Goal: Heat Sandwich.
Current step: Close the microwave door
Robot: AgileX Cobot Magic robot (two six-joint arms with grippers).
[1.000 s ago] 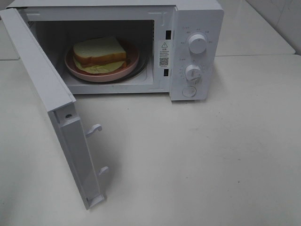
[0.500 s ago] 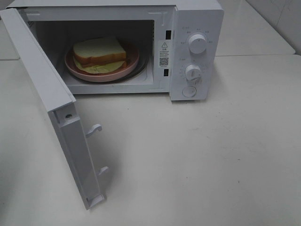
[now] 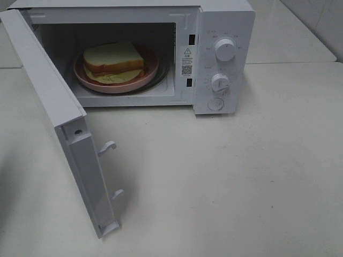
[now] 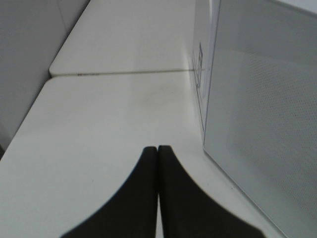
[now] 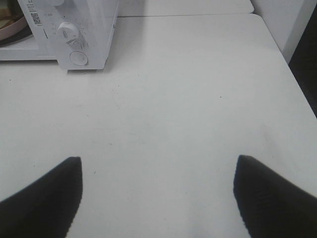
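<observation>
1. Exterior high: door [image 3: 48, 101] stands open at 8 o'clock from the sandwich [image 3: 113, 59], which sits on its plate [image 3: 153, 68] inside the microwave [image 3: 236, 32].
2. Left claw [image 4: 157, 148] shut, empty, just beside the door's outer face; likely the nearer arm to push it closed.
3. Right claw [image 5: 157, 159] wide open, empty, over the desk [image 5: 188, 89], well apart from the door.

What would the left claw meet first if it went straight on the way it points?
Likely the table: the shut left claw points along it at a shallow angle, depth unclear. The open microwave door stands close alongside, not in line.
</observation>
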